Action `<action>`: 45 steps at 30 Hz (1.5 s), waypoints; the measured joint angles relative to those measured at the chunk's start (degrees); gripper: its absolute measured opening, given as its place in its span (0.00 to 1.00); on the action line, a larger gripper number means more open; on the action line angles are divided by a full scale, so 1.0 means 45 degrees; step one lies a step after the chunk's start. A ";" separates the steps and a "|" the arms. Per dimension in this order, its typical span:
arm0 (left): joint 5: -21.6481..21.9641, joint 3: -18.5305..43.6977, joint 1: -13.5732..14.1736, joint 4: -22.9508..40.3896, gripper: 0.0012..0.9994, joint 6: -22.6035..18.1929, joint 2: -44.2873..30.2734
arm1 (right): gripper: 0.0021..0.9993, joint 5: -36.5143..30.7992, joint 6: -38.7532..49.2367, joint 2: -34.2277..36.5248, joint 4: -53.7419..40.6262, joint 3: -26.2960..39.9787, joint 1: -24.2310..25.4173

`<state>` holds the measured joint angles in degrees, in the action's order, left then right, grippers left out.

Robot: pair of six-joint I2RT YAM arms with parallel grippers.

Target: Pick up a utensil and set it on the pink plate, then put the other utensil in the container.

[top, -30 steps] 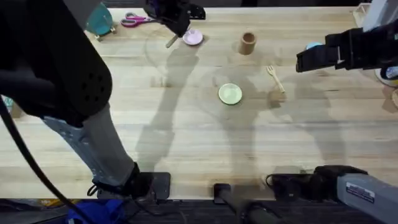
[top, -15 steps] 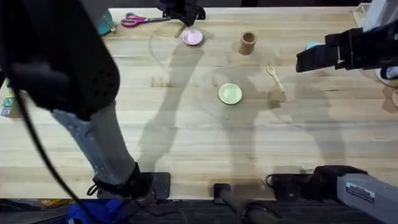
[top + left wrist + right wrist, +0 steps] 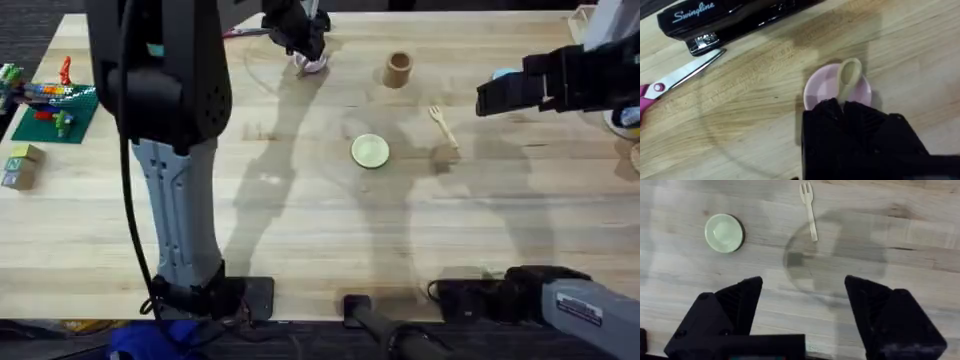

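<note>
The left gripper (image 3: 844, 107) is pinching the handle of the smooth wooden spoon (image 3: 848, 80), whose oval bowl is lying on the round pink plate (image 3: 820, 85). One glossy black stapler (image 3: 730, 17), lettered "Swingline" in pale script, is sitting near the pink plate, with one pair of pink-handled steel scissors (image 3: 675, 80) beside it. The right gripper (image 3: 802, 297) is hanging with its black fingers spread wide above the pale wood-grain table (image 3: 300, 220). One thin wooden fork (image 3: 443, 126) is lying well apart from the pink plate, one tan cylindrical cup (image 3: 398, 69) is standing between them, and one pale yellow saucer (image 3: 370, 151) is resting nearer the arm bases.
</note>
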<state>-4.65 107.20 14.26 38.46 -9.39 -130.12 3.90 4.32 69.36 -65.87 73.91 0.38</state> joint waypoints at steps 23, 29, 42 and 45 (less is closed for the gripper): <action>-0.0003 0.0000 0.0000 -0.0275 0.44 0.0466 -0.0167 | 1.00 0.0000 0.0000 0.0000 0.0000 0.0000 0.0000; -0.0003 0.0011 0.0000 -0.0200 0.99 0.0515 -0.0165 | 1.00 0.0000 0.0000 0.0000 0.0000 0.0000 0.0000; 0.0000 0.2929 0.0000 0.3580 1.00 0.0541 -0.0287 | 1.00 0.0000 0.0005 0.0000 0.0000 0.0000 0.0000; -0.0019 0.3313 0.0005 0.4089 1.00 0.0569 -0.0238 | 1.00 0.0000 0.0001 0.0000 0.0000 0.0000 0.0000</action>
<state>-4.74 122.10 14.28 56.86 -6.83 -131.20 3.90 4.32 69.36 -65.87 73.91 0.38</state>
